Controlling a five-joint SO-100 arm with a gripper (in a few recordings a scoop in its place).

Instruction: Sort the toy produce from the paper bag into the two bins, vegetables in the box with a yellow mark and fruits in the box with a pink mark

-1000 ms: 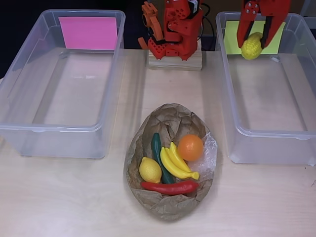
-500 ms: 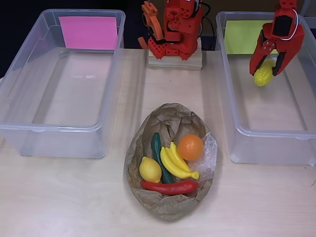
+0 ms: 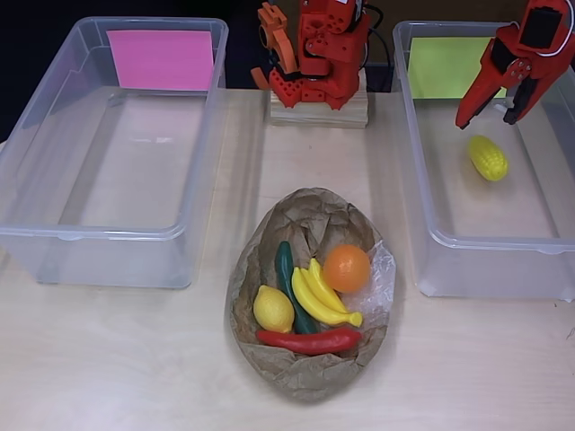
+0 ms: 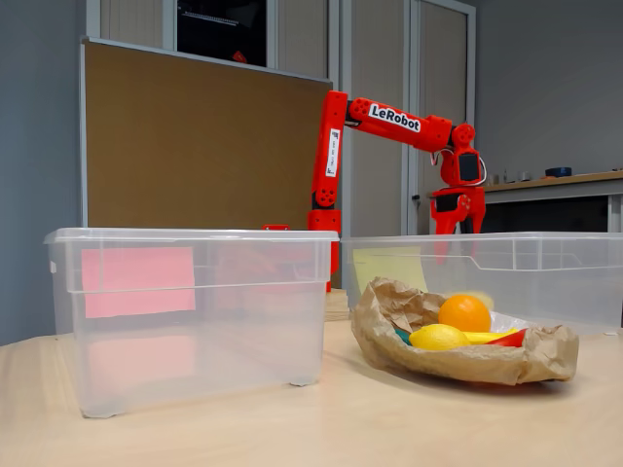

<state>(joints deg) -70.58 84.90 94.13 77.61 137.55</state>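
Note:
A yellow corn cob (image 3: pixel 488 157) lies on the floor of the clear bin with the yellow mark (image 3: pixel 442 66) at the right. My red gripper (image 3: pixel 492 113) hangs open just above it, nothing between its fingers. In the fixed view the gripper (image 4: pixel 458 216) dips behind that bin's rim (image 4: pixel 467 239). The paper bag (image 3: pixel 310 296) at the table's middle holds a lemon (image 3: pixel 273 309), a green cucumber (image 3: pixel 287 269), bananas (image 3: pixel 321 294), an orange (image 3: pixel 347 268) and a red chili (image 3: pixel 310 340). The bin with the pink mark (image 3: pixel 162 59) stands at the left with nothing in it.
The arm's red base (image 3: pixel 316 54) sits on a wooden block (image 3: pixel 319 109) between the two bins at the back. A brown board (image 4: pixel 195 146) stands behind the table in the fixed view. Bare tabletop (image 3: pixel 117 359) lies in front of the bins.
The gripper carried the corn down into the yellow-marked bin, then opened and shifted toward the right. The corn dropped and now lies on the bin floor.

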